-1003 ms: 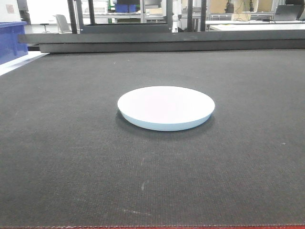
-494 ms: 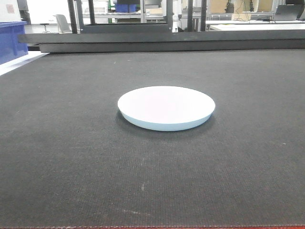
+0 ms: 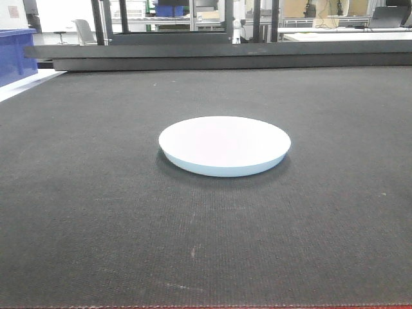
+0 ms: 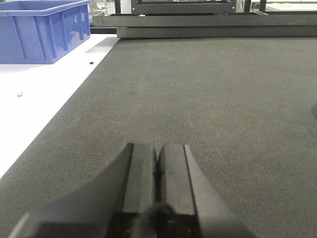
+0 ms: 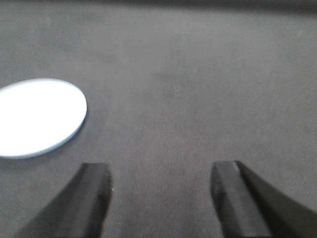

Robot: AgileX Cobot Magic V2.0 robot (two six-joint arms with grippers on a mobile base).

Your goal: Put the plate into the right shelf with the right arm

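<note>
Dark woven matting is covering the table (image 3: 96, 212), and the plate (image 3: 224, 145) is lying flat on it, right way up, with nothing touching it. From the right claw (image 5: 161, 173), the plate is sitting ahead and well off to the left, clear of both fingers (image 5: 94, 188). That claw is standing wide over bare mat and holding nothing. The left claw (image 4: 158, 151) is hanging low with its fingers pressed together and nothing between them, a blue crate (image 4: 42, 29) far ahead to its left. No shelf is showing that I can name with confidence.

As I am judging it, the step in hand is the reach, with nothing of the task done yet. Trouble is likely starting with that offset: coming straight down, the claw is closing on mat, not plate. A sideways approach at mat height is risking a shove. A glossy plate with a low sloping rim is giving the fingers little to bite, and it may be sliding away. A pinch on one edge alone is leaving the far side hanging, so the plate may be tilting and slipping out on the lift. With the shelf out of sight, the carry is going blind, and a rim clipping a rail is the likeliest way of dropping it.
</note>
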